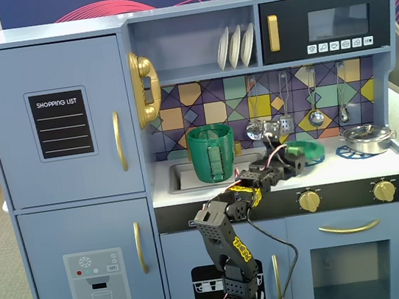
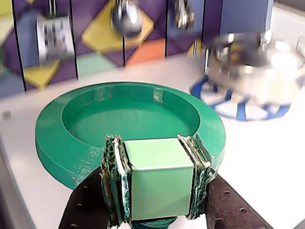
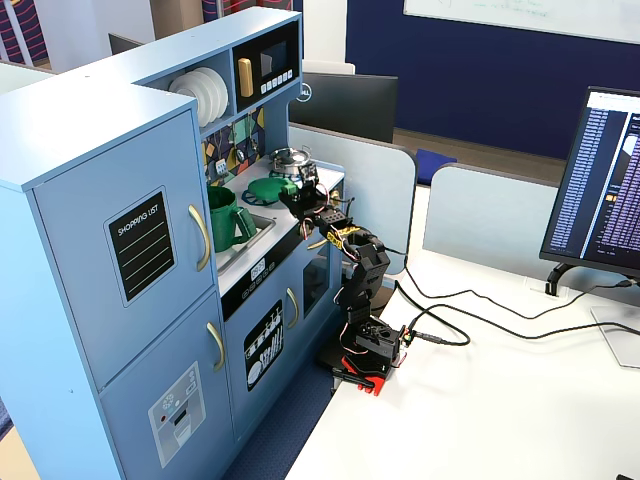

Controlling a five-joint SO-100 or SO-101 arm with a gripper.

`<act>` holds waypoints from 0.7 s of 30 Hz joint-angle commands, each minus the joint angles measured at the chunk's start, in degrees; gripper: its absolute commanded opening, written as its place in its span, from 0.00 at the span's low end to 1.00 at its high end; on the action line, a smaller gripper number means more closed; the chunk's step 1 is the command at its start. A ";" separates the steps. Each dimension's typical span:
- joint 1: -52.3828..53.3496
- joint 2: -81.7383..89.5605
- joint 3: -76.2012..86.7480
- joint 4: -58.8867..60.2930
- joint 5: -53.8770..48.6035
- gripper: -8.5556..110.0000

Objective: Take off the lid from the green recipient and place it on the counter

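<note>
Lid off the container, about to be set on the table's right half

The pincer (image 2: 159, 183) grasps the green lid (image 2: 128, 126) by its near rim, gripping a pale green square tab between its pads. In the wrist view the lid appears level and low over the white table (image 2: 267, 162), left of the silver pot (image 2: 257, 71) on its blue burner ring; whether it touches, I cannot tell. My judgement: lower it flat, keep clear of the pot, and let go only once the rim rests. The green recipient (image 1: 213, 153) stands open by the sink at the table's left. The arm (image 1: 230, 238) reaches up from below the front edge, forearm stretched rightward.
</note>
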State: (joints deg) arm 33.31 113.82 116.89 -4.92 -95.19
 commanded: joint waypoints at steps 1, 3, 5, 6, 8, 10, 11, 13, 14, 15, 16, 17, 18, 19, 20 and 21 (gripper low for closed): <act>-0.79 1.23 0.88 -4.04 -0.88 0.07; -0.97 1.14 1.76 -4.48 -0.97 0.07; -1.14 0.79 2.55 -5.71 -1.49 0.07; -1.23 0.70 2.81 -6.06 -1.67 0.07; -1.23 0.53 3.08 -6.06 -1.93 0.07; -1.23 0.18 3.16 -6.06 -2.29 0.07; -1.23 0.09 3.34 -6.06 -2.37 0.07; -1.23 0.00 3.87 -6.42 -2.64 0.07; -1.23 -0.09 4.13 -6.68 -2.72 0.07; -1.23 -0.09 4.39 -6.86 -2.90 0.07; -1.23 -0.09 4.57 -7.12 -2.90 0.07; -1.49 -0.09 4.66 -7.56 -2.46 0.07; -1.58 -0.09 4.83 -8.00 -1.93 0.07; -1.58 0.00 4.83 -8.00 -1.67 0.07; -1.58 0.00 4.66 -8.00 -1.23 0.10; -1.58 0.00 4.22 -8.00 -0.35 0.13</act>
State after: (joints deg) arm 32.43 113.38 122.26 -10.37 -97.21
